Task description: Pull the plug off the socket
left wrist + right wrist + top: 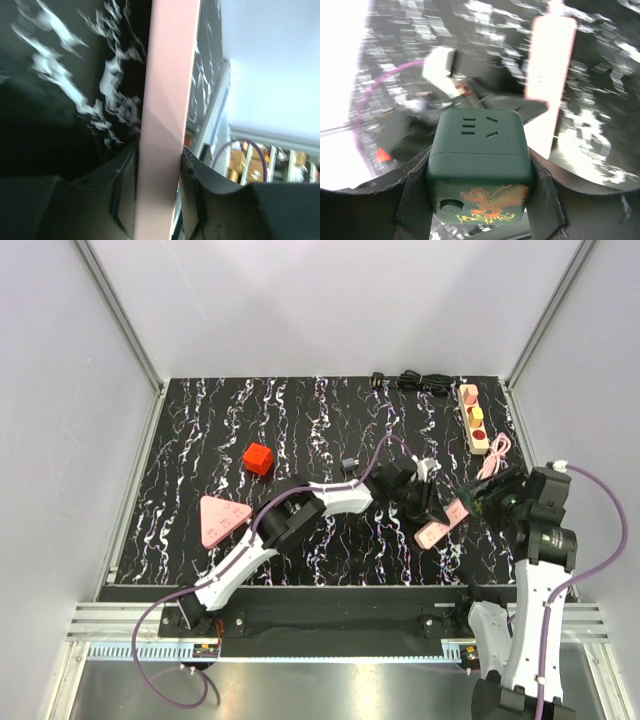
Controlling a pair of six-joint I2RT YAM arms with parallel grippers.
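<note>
— Black, white-veined table [330, 420]; what's at the left?
— A pink triangle [222, 520], then a red cube [258, 458]. At the near right the left gripper [432, 515] pinches the flat pink bar [445, 523].
— And the right gripper [488, 498]?
— Clamped on a dark green cube [480, 150]. The socket [473, 418] lies flat at the far right corner, well apart from both, with a pink cable [495, 455] just beside it

Left half of bench [190, 430] open, save red cube [258, 458] and pink triangle [222, 520], well apart, and left arm across the near part. Far-right corner crowded: socket [473, 418], black cable [415, 381], pink cord [495, 455]. Near-right blocked: left arm [300, 505], right arm [545, 540], pink bar [443, 525] and green cube [480, 150] between.
</note>
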